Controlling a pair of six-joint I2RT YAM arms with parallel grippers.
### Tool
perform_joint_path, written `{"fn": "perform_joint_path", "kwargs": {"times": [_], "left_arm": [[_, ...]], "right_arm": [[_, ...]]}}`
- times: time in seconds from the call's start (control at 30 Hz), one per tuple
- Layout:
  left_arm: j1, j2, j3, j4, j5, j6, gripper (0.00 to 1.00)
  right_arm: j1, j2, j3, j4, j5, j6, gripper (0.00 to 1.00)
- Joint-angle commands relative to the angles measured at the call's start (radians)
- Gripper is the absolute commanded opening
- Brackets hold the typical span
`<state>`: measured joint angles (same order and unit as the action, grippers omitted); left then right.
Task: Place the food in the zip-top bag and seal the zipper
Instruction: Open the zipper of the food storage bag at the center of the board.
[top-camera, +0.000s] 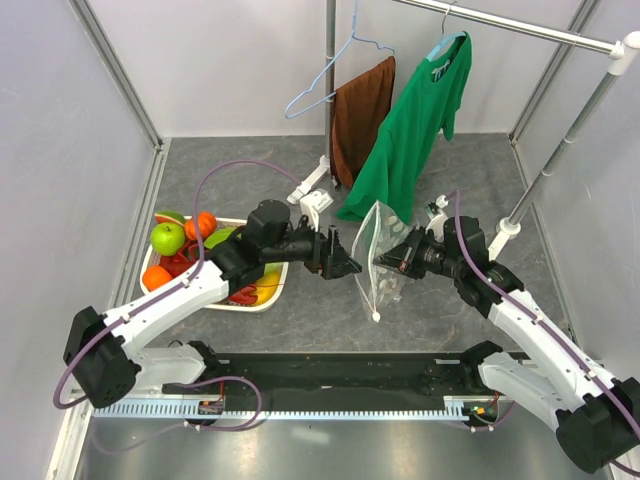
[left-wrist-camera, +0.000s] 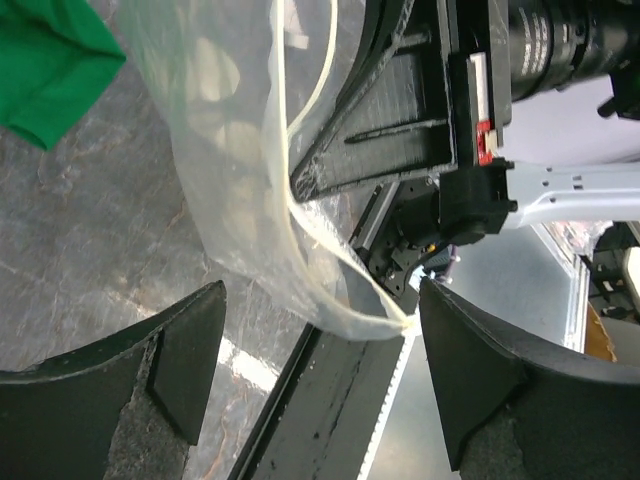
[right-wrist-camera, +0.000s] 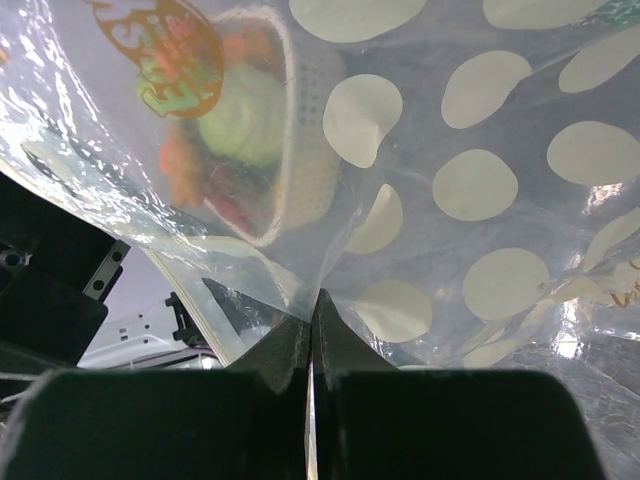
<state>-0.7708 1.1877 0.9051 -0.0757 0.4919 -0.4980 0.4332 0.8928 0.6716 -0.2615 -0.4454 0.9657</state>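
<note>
The food (top-camera: 168, 238) lies heaped in the white basket (top-camera: 262, 303) by the left wall. The left arm stretches well above the table and rightward past it. The left gripper (top-camera: 345, 266) is level, jaws spread wide and empty (the bag's edge hangs just ahead). The zip-top bag (top-camera: 380, 245) dangles upright mid-table, with grey table (top-camera: 300, 325) showing before it and the green shirt behind it. The right arm reaches leftward, its right gripper (top-camera: 393, 258) pinched tight on the bag's right side.

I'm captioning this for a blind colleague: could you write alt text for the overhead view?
The right tool pinches a clear zip-top bag hanging mid-table; the open left tool faces it. Toy food fills a white basket at left.
</note>
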Motion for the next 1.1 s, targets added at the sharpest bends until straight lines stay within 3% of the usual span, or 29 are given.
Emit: {"fn": "perform_joint_path", "kwargs": {"times": [0.0,0.1,0.13,0.2,0.23,0.27,0.3,0.33,0.4,0.43,0.53,0.63,0.7,0.77,0.93,1.07], "left_arm": [[-0.022,0.047,0.083,-0.022,-0.093,0.001,0.83],[-0.022,0.081,0.106,-0.055,-0.112,0.006,0.69],[-0.024,0.099,0.112,-0.059,-0.107,0.01,0.57],[-0.022,0.115,0.123,-0.071,-0.101,0.007,0.45],[-0.019,0.116,0.123,-0.067,-0.076,0.006,0.26],[-0.018,0.113,0.123,-0.064,-0.061,0.006,0.14],[-0.013,0.107,0.118,-0.052,-0.043,0.001,0.05],[-0.009,0.101,0.114,-0.047,-0.027,-0.007,0.02],[-0.008,0.072,0.106,-0.053,-0.025,-0.019,0.02],[-0.007,0.061,0.109,-0.103,-0.092,-0.034,0.02],[-0.004,0.033,0.123,-0.189,-0.182,-0.051,0.02],[-0.005,0.021,0.132,-0.228,-0.21,-0.077,0.02],[-0.004,0.036,0.144,-0.233,-0.21,-0.102,0.02],[-0.007,0.053,0.159,-0.227,-0.199,-0.132,0.02],[-0.024,0.113,0.207,-0.216,-0.222,-0.186,0.02],[-0.039,0.161,0.265,-0.216,-0.249,-0.209,0.02]], "right_arm": [[0.007,-0.017,0.002,0.021,0.024,0.01,0.0],[0.01,-0.017,0.006,0.05,-0.013,0.01,0.0],[0.013,-0.018,0.006,0.062,-0.036,0.008,0.0],[0.021,-0.026,0.008,0.085,-0.055,0.001,0.0],[0.024,-0.028,0.006,0.093,-0.067,-0.002,0.0],[0.025,-0.028,0.006,0.103,-0.088,-0.011,0.0],[0.025,-0.028,0.009,0.1,-0.087,-0.022,0.0],[0.025,-0.026,0.013,0.097,-0.085,-0.036,0.08],[0.025,-0.022,0.04,0.065,-0.061,-0.106,0.32],[0.024,-0.019,0.063,0.027,-0.035,-0.145,0.46],[0.024,-0.029,0.187,-0.181,0.068,-0.313,0.46],[0.025,-0.041,0.295,-0.267,0.106,-0.404,0.42],[0.024,-0.038,0.33,-0.271,0.035,-0.4,0.35],[0.025,-0.029,0.329,-0.242,-0.013,-0.363,0.34],[0.029,0.011,0.322,-0.174,-0.056,-0.296,0.46],[0.059,0.057,0.342,-0.148,-0.055,-0.286,0.48]]}}
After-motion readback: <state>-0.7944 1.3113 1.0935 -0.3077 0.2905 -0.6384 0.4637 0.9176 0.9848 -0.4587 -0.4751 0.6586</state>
